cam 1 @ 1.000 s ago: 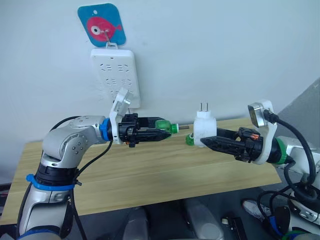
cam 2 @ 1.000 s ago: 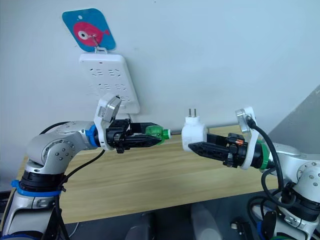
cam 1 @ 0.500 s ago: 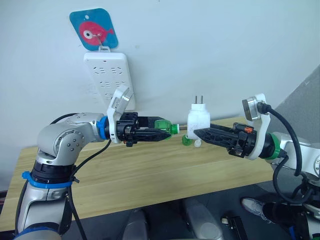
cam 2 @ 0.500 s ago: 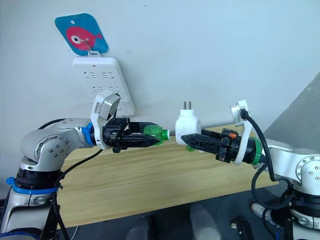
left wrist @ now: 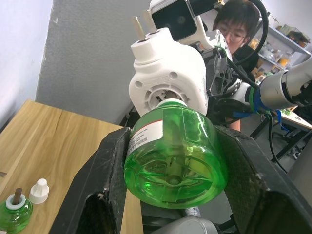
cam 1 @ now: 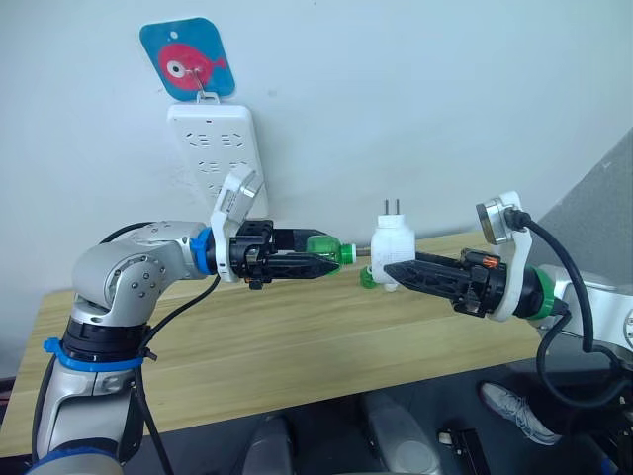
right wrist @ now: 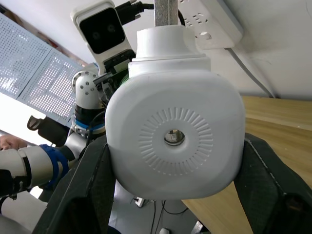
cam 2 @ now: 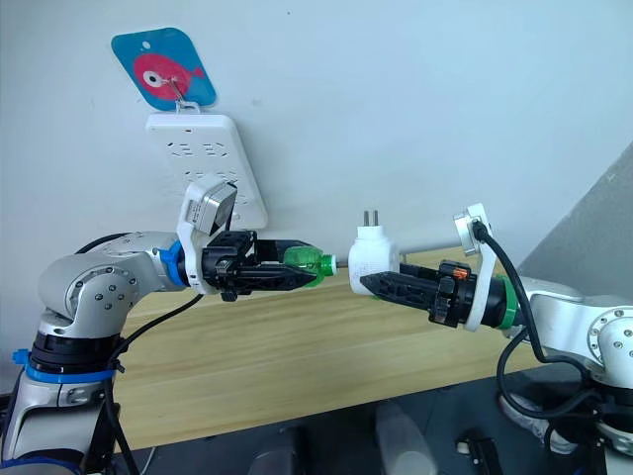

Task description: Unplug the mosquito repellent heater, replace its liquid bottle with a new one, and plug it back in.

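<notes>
My left gripper [cam 1: 328, 263] is shut on a green liquid bottle [cam 1: 324, 248], held level above the table with its neck toward the right. My right gripper [cam 1: 390, 273] is shut on the mosquito repellent heater [cam 1: 394, 245], a white unit with its two prongs pointing up. The bottle's wick reaches the heater's side, and in the left wrist view the bottle [left wrist: 173, 156] lines up with the heater's round socket [left wrist: 168, 83]. A second green bottle [left wrist: 14, 214] with a bare wick stands on the wooden table [cam 1: 297, 346], a small white cap [left wrist: 39, 191] beside it.
A long white power strip [cam 1: 220, 158] hangs on the wall under a blue fish hook [cam 1: 188, 57], above and behind my left arm. A person [left wrist: 239, 22] sits beyond the table's right end. A grey panel [cam 1: 603, 213] stands at the right.
My right gripper has carried the heater leftward, closing the gap to the bottle's wick. The left gripper has stayed about where it was with the bottle. The camera has shifted slightly.
</notes>
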Action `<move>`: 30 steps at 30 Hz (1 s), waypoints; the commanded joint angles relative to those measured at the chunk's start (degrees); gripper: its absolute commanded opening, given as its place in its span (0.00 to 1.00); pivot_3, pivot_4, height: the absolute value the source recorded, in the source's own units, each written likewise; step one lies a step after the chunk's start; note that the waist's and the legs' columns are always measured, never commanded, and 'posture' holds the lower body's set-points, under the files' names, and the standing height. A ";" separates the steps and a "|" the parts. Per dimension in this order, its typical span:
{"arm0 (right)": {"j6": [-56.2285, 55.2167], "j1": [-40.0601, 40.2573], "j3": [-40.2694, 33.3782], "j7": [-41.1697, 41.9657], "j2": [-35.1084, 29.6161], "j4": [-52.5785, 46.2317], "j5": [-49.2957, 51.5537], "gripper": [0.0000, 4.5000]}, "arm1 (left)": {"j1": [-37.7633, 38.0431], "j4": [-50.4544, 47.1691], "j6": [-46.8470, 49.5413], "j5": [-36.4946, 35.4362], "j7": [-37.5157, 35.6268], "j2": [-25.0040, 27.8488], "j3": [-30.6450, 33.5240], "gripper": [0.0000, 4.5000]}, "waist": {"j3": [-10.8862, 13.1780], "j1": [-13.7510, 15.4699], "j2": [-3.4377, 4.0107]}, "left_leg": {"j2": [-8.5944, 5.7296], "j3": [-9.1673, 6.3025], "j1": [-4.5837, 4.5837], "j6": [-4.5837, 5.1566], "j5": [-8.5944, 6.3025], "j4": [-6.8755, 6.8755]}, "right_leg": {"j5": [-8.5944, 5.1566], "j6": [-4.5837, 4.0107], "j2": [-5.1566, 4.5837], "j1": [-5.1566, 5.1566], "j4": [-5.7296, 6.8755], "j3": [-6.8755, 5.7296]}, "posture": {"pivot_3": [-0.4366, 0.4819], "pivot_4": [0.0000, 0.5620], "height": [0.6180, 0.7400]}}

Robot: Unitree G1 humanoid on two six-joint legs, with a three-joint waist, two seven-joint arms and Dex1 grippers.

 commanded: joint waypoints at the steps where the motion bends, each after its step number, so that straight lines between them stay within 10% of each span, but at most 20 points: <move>1: -0.94 -0.79 -0.01 2.47 -1.22 -1.70 1.31 0.65 | -0.54 -1.65 -1.19 0.18 -2.04 0.78 -0.49 0.51 | 0.00 0.00 0.00 | 0.00 0.00 0.01 0.00 0.00 0.00 | 0.00 0.01 0.00 0.01 0.01 0.00 | 0.24 0.26 0.97; 30: -2.27 -3.87 4.78 2.83 -1.18 -1.73 2.30 0.65 | 0.12 -2.77 -2.50 0.77 -0.42 -2.23 -1.15 0.51 | -0.52 0.07 -0.02 | -0.01 0.00 0.05 0.00 0.00 0.18 | 0.01 -0.02 0.02 0.02 0.26 0.03 | 0.25 0.24 0.97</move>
